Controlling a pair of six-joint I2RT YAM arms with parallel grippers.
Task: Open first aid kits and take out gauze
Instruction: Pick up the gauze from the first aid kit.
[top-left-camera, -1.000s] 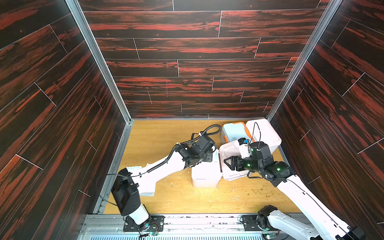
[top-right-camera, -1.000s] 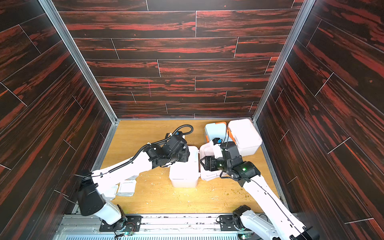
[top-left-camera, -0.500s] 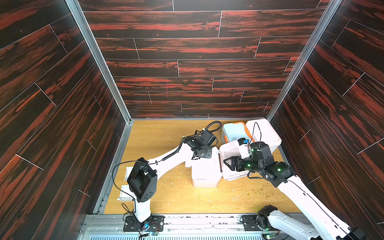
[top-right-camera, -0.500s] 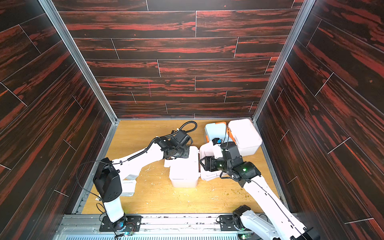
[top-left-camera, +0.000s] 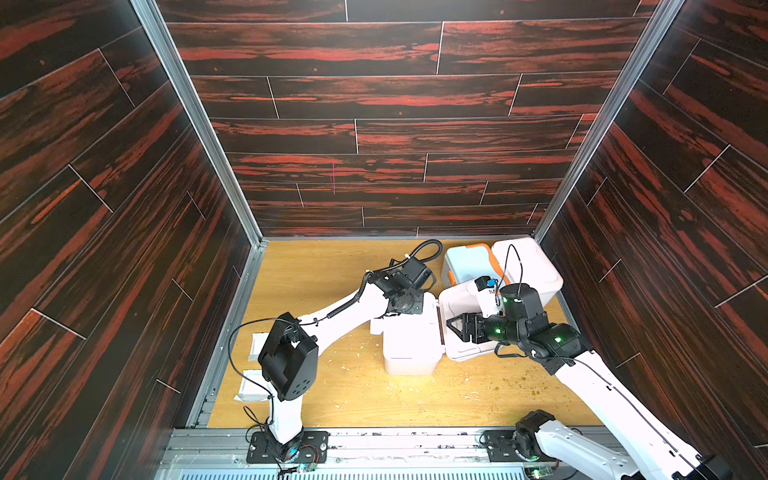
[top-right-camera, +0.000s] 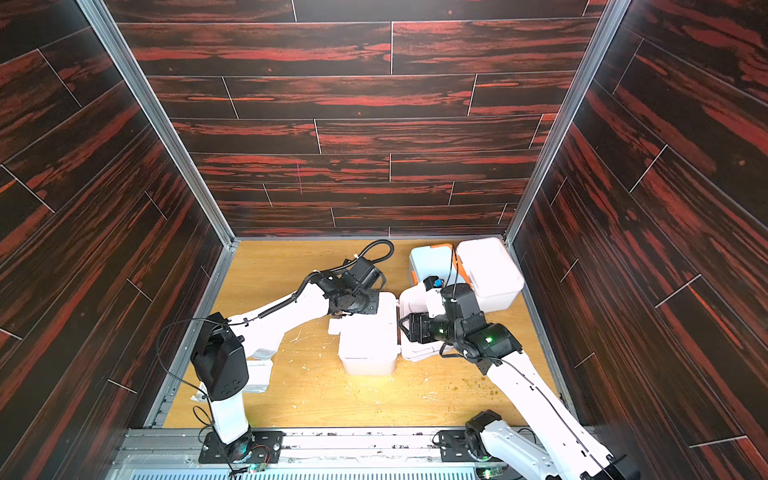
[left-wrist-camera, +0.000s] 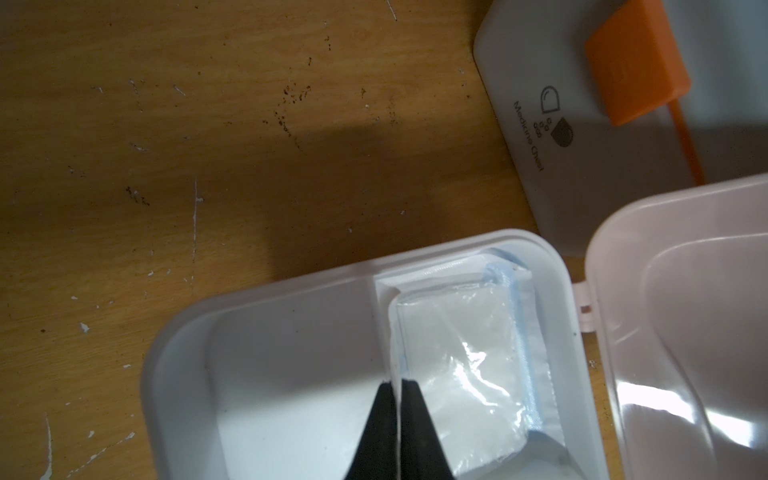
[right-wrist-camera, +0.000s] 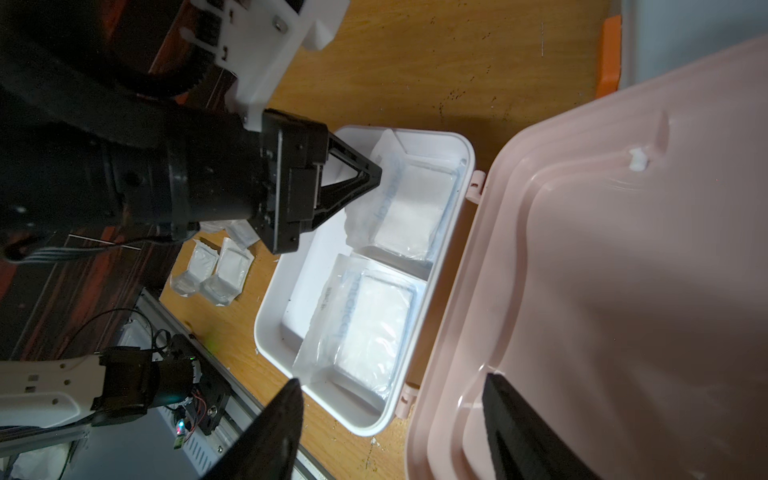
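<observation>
1. The left tool (left-wrist-camera: 398, 384) is clenched on the raised edge of a flat white gauze packet in clear wrap (left-wrist-camera: 457, 365). The rest of that packet lies in a compartment at the far end of the open box, next to the hinge.
2. That open pale pinkish-white plastic first aid kit (top-left-camera: 409, 347) stands mid-way back on the scuffed yellow wooden surface (top-left-camera: 328, 270), near the middle from left to right. Its pink lid (right-wrist-camera: 602, 249) is swung out to the right.
3. A second wrapped gauze packet (right-wrist-camera: 370, 328) lies flat in the neighbouring compartment, nearer the front edge.
4. The right tool (right-wrist-camera: 393, 378) is released, its jaws wide above the hinge line. One finger is over the lid and the other over the box's front corner; whether either touches cannot be told.
5. A pale blue-white kit with an orange handle (top-left-camera: 465, 266) and a closed pinkish-white lidded kit (top-left-camera: 528, 266) sit just beside each other in the far right corner.
6. Loose white gauze packets (top-left-camera: 251, 386) lie by the left edge, near the front left corner.
</observation>
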